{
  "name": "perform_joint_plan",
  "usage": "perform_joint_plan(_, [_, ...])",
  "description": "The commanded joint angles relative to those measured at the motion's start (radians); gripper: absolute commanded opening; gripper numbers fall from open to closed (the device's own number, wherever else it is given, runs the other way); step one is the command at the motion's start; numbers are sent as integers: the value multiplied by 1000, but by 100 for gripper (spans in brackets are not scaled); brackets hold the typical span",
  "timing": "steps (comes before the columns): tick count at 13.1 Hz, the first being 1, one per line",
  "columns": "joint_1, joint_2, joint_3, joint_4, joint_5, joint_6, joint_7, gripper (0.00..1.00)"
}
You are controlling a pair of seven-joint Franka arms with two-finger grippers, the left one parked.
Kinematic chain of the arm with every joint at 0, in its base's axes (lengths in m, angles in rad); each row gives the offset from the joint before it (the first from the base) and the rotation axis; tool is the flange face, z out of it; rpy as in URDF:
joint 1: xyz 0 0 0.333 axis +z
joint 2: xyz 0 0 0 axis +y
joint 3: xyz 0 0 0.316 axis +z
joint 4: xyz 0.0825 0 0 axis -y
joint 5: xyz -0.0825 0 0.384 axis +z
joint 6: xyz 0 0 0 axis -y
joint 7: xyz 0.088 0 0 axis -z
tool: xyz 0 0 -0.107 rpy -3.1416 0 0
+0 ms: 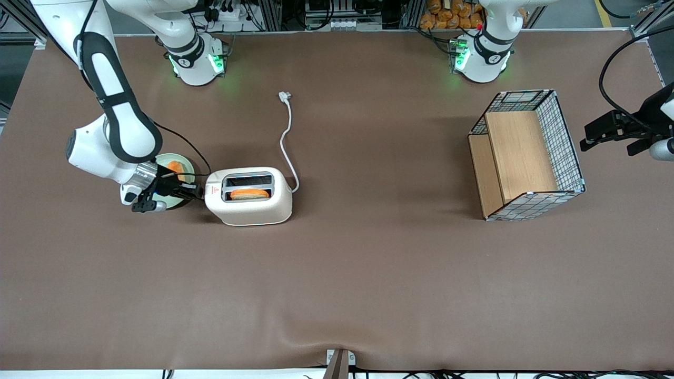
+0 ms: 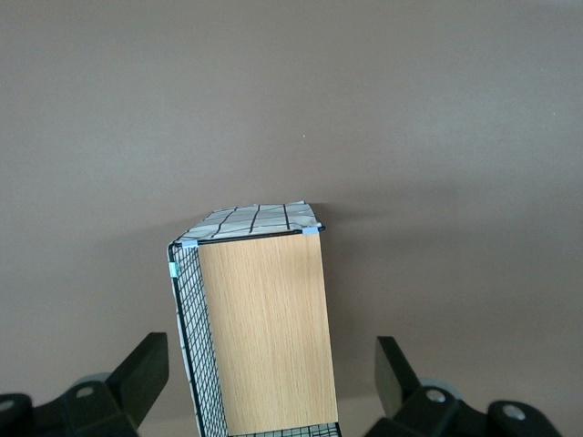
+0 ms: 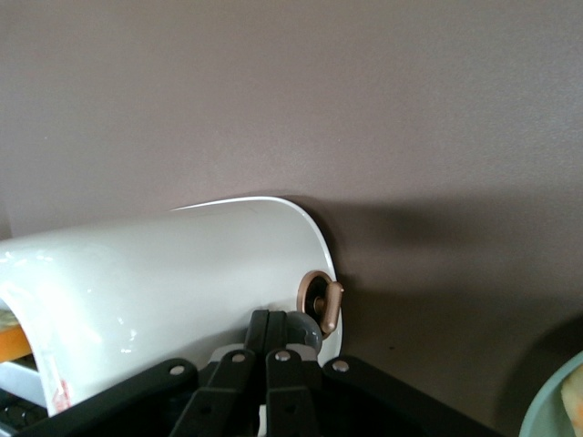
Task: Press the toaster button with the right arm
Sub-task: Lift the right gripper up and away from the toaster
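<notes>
Brown surface (image 1: 368, 273) carries the toaster (image 1: 253, 208) toward the working arm's end, toast (image 1: 249, 193) showing in one slot. We see the right arm (image 1: 113, 100) holding its pincer (image 1: 196, 192) at the narrow end by the red triangle (image 1: 214, 189), fingers pressed together, a plate (image 1: 171, 160) beneath the wrist. We judge a good press to run straight down along the end wall, tips centred on the button. The wrist view shows a knob (image 3: 330, 305) beside the tips, yet the button itself is masked; contact cannot be confirmed.
</notes>
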Motion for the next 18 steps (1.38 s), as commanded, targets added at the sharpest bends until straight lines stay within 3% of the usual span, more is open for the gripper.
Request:
perform_joint_plan(1, [-9,-36,-4,-10,36,-85,-25,0])
perform_joint_plan(8, [-26,-108,-61,22,8,-250,-6,0])
perform_joint_plan(12, [-37,-153,-108,141,-188,-452,294,0])
perform_joint_plan(15, [-43,-183,-114,199,-230,-517,397,0])
perform_joint_plan(18, [-46,-188,-113,345,-357,-677,581,0])
